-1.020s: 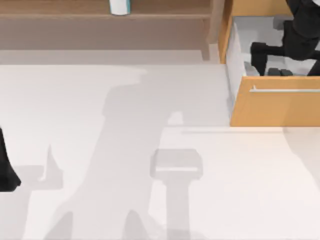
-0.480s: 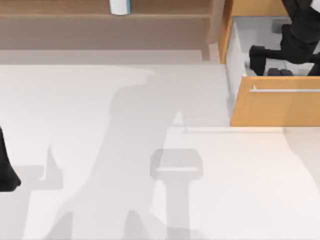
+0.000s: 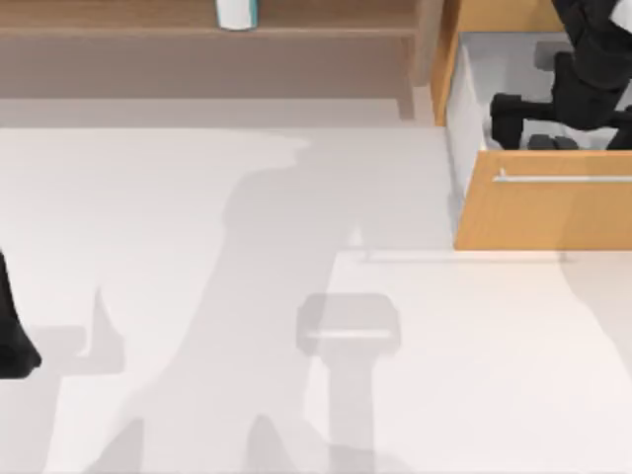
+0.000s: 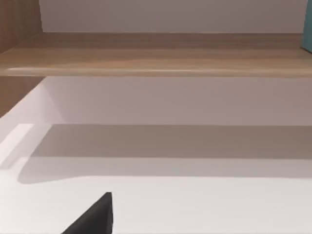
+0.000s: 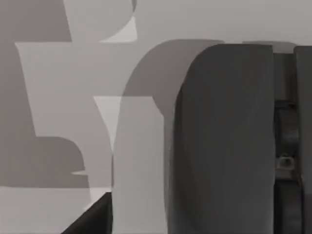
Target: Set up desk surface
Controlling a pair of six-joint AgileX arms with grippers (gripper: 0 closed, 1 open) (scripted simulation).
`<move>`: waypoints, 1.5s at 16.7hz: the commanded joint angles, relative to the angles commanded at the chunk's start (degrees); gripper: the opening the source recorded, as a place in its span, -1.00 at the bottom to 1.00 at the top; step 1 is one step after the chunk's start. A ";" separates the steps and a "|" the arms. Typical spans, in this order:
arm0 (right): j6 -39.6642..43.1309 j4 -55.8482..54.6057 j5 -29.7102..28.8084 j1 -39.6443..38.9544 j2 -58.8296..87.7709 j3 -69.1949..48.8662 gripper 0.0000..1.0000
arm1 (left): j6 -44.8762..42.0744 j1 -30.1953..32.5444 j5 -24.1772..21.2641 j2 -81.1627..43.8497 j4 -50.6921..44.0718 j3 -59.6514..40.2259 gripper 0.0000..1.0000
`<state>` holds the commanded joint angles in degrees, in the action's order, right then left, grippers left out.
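Reaching into the open drawer [image 3: 484, 89], right gripper [image 3: 509, 117]; jaws unclear.

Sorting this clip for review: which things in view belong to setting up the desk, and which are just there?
Job:
desk
right claw, down inside the open drawer
dark item in the drawer, close under that claw

Just there:
shelf
white and teal container on the shelf
left arm, parked at the desk's left edge
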<state>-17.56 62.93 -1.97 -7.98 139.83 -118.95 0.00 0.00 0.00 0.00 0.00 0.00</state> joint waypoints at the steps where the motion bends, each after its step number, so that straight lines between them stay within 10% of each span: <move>1: -0.01 -0.58 0.01 0.01 0.61 0.13 1.00 | 0.00 0.00 0.00 0.00 0.00 0.00 1.00; 6: -0.02 -0.90 0.03 0.01 1.02 0.29 1.00 | 0.00 0.00 0.00 0.00 0.00 0.00 1.00; 19: -0.02 -0.90 0.03 0.01 1.02 0.29 -0.96 | 0.00 0.00 0.00 0.00 0.00 0.00 1.00; 25: -0.02 -0.90 0.03 0.01 1.02 0.29 -1.00 | 0.00 0.00 0.00 0.00 0.00 0.00 1.00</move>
<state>-17.57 62.03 -1.94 -7.97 140.85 -118.66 0.00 0.00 0.00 0.00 0.00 0.00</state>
